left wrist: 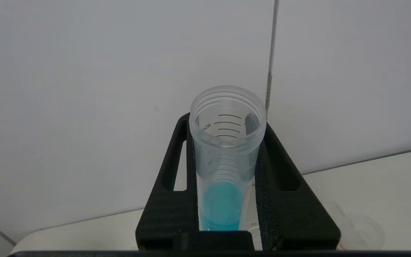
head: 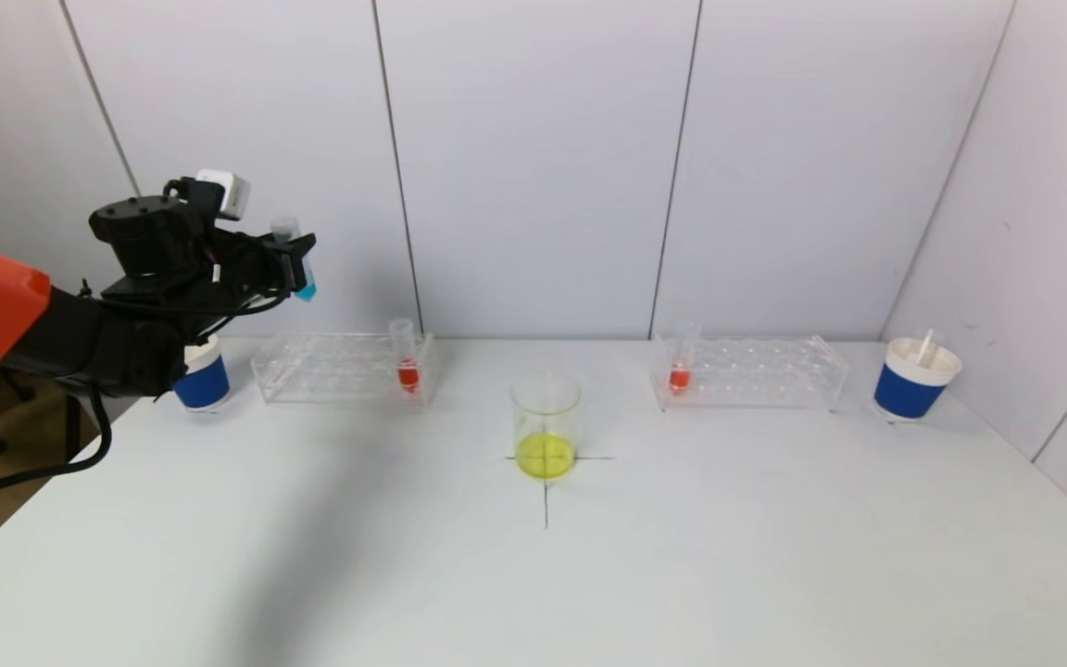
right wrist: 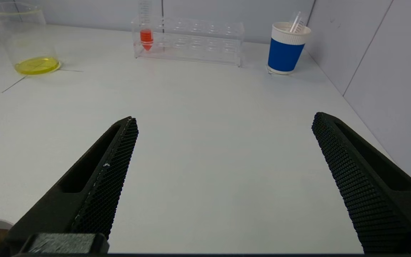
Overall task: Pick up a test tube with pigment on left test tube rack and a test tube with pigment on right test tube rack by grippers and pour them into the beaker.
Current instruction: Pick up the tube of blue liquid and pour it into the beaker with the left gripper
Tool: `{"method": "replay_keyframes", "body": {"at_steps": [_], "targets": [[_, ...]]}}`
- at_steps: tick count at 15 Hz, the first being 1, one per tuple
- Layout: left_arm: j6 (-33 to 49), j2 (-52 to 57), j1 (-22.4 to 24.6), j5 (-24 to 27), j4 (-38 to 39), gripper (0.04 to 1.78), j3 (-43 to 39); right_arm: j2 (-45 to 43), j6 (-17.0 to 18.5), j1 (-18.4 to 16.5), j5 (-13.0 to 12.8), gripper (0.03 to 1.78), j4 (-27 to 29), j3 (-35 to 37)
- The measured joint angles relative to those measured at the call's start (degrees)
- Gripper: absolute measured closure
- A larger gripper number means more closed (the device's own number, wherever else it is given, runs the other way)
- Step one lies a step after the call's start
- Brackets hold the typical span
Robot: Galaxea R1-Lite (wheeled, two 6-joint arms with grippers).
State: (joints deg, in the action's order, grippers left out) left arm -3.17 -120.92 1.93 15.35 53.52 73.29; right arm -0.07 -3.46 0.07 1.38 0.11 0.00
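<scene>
We find the left pincer [head: 297,264] raised high over the left end of the table [head: 533,574], pinching a tube of blue liquid [left wrist: 223,205] between its two fingers [left wrist: 273,178]; the tube stands upright, mouth open, blue filling only its lower part. It hangs well apart from the beaker [head: 546,426], which sits on the cross mark at the table's middle with yellow liquid in its bottom. We judge the step in hand to be the carry toward the beaker: the tube should stay upright in transit, the mouth brought just above the beaker's rim before any tilt, and the tilt made slowly so the stream falls inside. The right pincer [right wrist: 223,171] is spread wide and holds nothing, high over the table's right side. The right rack [head: 748,372] keeps a tube of red liquid [head: 680,369] at its inner end; the left rack [head: 344,368] also holds a red tube [head: 406,363].
</scene>
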Motion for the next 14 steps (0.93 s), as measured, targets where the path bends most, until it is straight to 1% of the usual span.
{"method": "replay_keyframes", "body": {"at_steps": [3,9,12,14], "targets": [[-1.27,3.06,-3.49,0.02,-5.53,1.36,2.39,0.0,0.0,0.0,0.0,0.04,0.0,0.0],[-2.95,5.32,-12.45,0.13,-14.15,1.36,8.11,0.0,-0.01,0.0,0.0,0.04,0.0,0.0],[-4.51,5.45,-17.19,0.55,-15.63,1.36,10.14,0.0,-0.01,0.0,-0.01,0.04,0.0,0.0],[-8.48,4.9,-19.87,1.4,-16.59,1.36,11.17,0.0,-0.01,0.02,0.0,0.04,0.02,0.0]]}}
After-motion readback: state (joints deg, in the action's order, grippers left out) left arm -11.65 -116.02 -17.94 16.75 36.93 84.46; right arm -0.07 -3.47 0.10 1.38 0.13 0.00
